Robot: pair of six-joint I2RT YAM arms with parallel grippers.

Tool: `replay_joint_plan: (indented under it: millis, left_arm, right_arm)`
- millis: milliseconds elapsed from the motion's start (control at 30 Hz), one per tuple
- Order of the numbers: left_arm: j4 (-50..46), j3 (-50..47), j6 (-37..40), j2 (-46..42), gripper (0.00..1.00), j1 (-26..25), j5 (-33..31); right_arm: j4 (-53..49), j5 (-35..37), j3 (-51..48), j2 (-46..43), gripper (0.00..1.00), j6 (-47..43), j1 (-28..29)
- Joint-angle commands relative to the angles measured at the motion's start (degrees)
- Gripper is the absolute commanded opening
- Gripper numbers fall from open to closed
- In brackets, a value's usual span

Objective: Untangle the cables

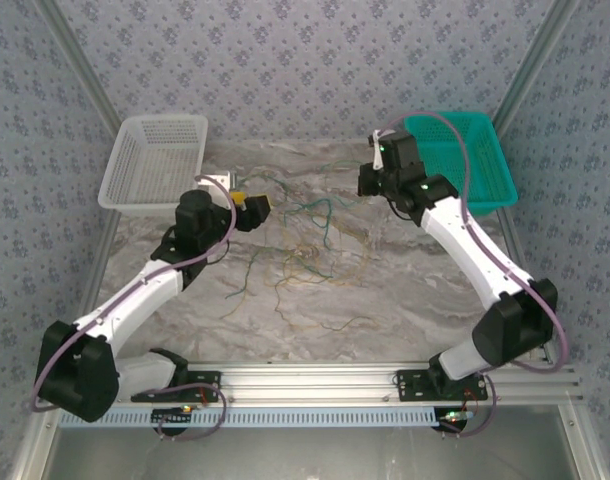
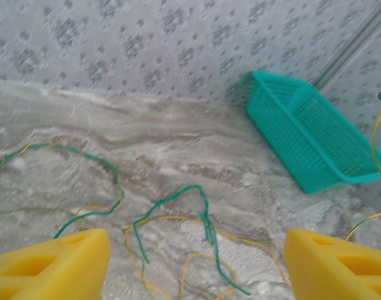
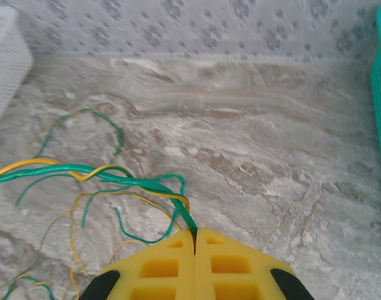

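We note cables point(image 1: 305, 240) strewn across middle of table point(image 1: 415, 290). R gripper point(image 3: 195, 236) clamped on green+yellow ones, far-right of tangle. L gripper point(image 2: 193, 269) jaws wide apart, left of tangle.

Table point(image 1: 385, 290): marble-patterned, smooth, faint sheen. Cables point(image 2: 206, 222) on the table: glossy plastic sheath. Teal basket point(image 2: 303, 144) at the table's edge: perforated plastic, matt.
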Motion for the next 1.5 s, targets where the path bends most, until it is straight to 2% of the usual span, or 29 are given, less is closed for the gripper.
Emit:
replay_joint_plan:
  millis: [0, 200, 333, 467, 600, 733, 867, 1000, 1100, 1267, 1367, 1467]
  left_arm:
    - [6.6, -0.2, 1.4, -1.5, 0.74, 0.5, 7.3]
    - [16.4, -1.5, 0.3, -2.2, 0.74, 1.4, 17.8]
    - [19.5, -0.1, 0.3, -1.6, 0.75, 1.3, 27.0]
    - [20.1, 1.1, 1.2, -0.9, 0.76, 0.1, 32.7]
    - [16.3, 2.4, 5.3, -0.9, 0.78, -1.8, 33.1]
    - [19.4, 1.3, 3.6, -2.0, 0.77, -1.4, 32.0]
    - [22.4, 1.4, -1.1, -1.6, 0.75, 1.5, 33.8]
    - [15.6, 3.6, 3.0, -0.4, 0.77, 1.3, 34.3]
    - [18.3, 2.0, 3.5, -0.7, 0.78, 1.0, 34.4]
    - [16.7, 3.1, 3.9, -0.5, 0.79, 0.5, 35.3]
    - [7.1, 5.3, 12.4, -0.6, 0.81, -3.3, 32.6]
    - [7.8, 4.5, 14.6, -0.4, 0.83, -5.6, 31.1]
  right_arm:
    - [4.0, -6.4, -1.1, -3.9, 0.0, -5.0, 1.1]
    - [8.7, -17.2, -5.2, -7.9, 0.0, -11.7, 2.0]
    - [9.4, -15.2, -5.8, -7.4, 0.0, -11.9, 2.6]
    - [11.0, -14.3, -6.8, -7.2, 0.0, -12.3, 4.9]
    - [11.3, -10.9, -7.4, -6.5, 0.0, -13.1, 6.9]
    - [10.4, -5.9, -7.5, -5.3, 0.0, -14.6, 8.8]
    - [10.3, -1.1, -7.8, -4.3, 0.0, -14.5, 10.0]
    - [11.2, -2.2, -8.3, -4.1, 0.0, -12.4, 10.0]
    - [11.9, -1.8, -8.6, -3.8, 0.0, -11.8, 10.1]
    - [11.3, 0.1, -8.4, -3.2, 0.0, -10.9, 10.0]
    - [11.2, 0.0, -8.4, -2.8, 0.0, -9.5, 9.9]
    - [11.7, -0.9, -8.8, -2.5, 0.0, -8.2, 9.6]
